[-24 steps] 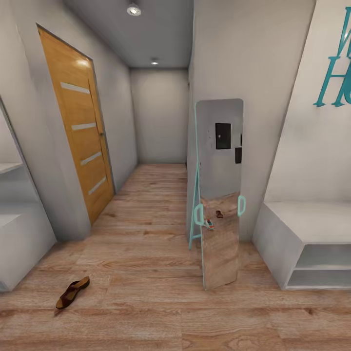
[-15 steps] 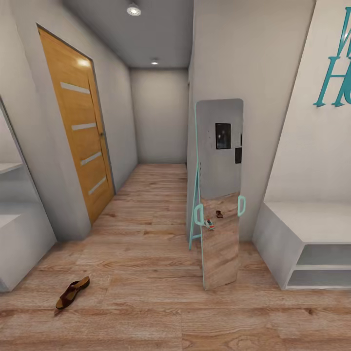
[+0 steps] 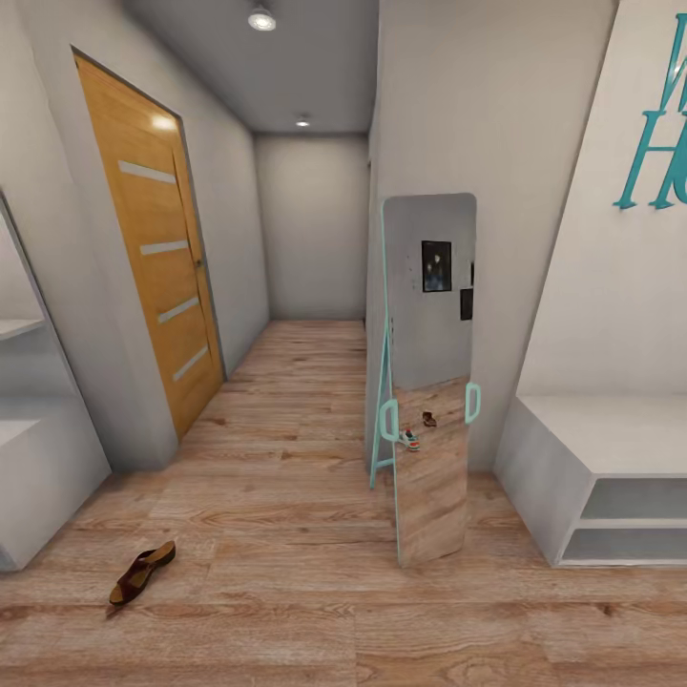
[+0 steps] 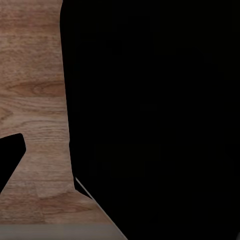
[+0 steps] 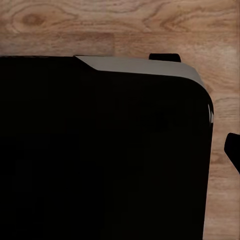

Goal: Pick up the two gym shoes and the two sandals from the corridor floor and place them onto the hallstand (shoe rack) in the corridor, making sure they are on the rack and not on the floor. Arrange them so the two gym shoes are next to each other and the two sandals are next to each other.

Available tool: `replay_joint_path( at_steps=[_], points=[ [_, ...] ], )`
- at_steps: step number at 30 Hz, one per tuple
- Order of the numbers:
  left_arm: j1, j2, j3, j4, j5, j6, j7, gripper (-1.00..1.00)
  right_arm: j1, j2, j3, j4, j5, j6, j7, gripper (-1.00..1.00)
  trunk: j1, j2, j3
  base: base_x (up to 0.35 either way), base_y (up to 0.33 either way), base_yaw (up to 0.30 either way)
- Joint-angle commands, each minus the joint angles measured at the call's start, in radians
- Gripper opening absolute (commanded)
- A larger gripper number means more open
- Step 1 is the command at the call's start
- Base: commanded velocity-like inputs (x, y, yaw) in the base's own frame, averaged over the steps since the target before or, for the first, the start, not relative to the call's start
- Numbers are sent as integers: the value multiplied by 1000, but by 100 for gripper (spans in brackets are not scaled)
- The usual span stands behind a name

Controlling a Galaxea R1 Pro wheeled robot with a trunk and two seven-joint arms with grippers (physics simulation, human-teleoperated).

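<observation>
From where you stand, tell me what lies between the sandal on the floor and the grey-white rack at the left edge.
Nothing visible. The sandal lies on bare floor, with only open planks between it and the rack. The mirror stands off to the right.

The floor (image 3: 286,534) is light brown wood-grain plank with a soft satin look, and the door (image 3: 157,267) is warm orange wood veneer with pale inset strips. The sandal (image 3: 141,572) looks like dark brown leather, matt. The mirror (image 3: 429,382) is glossy glass in a smooth teal frame, and the bench (image 3: 553,458) and walls (image 3: 315,219) are matt pale grey-white.
</observation>
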Motion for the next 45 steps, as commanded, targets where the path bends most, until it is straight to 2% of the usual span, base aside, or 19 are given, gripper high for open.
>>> replay_joint_path(
  at_steps=[1,10,19,20,23,29,32,39,45],
  points=[
    [0,0,1,-1,0,0,0,100,-1,0,-1,1,1,-4,-1,100,0,0,-1,0,0,0],
    [-3,1,-7,-31,-1,-22,0,100,-1,-4,0,-4,1,-7,-2,100,0,0,-1,0,0,0],
    [-19,18,-7,-82,-6,-72,9,100,-1,-54,-4,-51,1,-48,-2,100,0,0,-1,0,0,0],
    [-44,19,-7,-243,-8,-179,9,100,-1,-94,-5,-267,1,-103,-2,100,0,0,-1,0,0,0],
    [-103,18,-7,-249,-11,-185,9,100,-2,-106,-7,-343,1,-161,-3,100,0,0,-1,0,0,0],
    [-182,8,-11,-252,-12,-190,7,100,-3,-112,-8,-426,-1,-258,-34,100,0,0,-1,0,0,0],
    [-212,5,-11,-254,-8,-205,-1,100,-3,-113,-10,-452,-2,-306,-87,100,0,0,-1,0,0,0],
    [-218,9,-9,-251,-4,-299,-6,100,-4,-114,-10,-454,-2,-332,-138,100,0,0,-1,0,0,0],
    [-212,16,-8,-250,-4,-314,-6,100,-4,-113,-9,-451,0,-333,-139,100,0,0,-1,0,0,0]
  ],
)
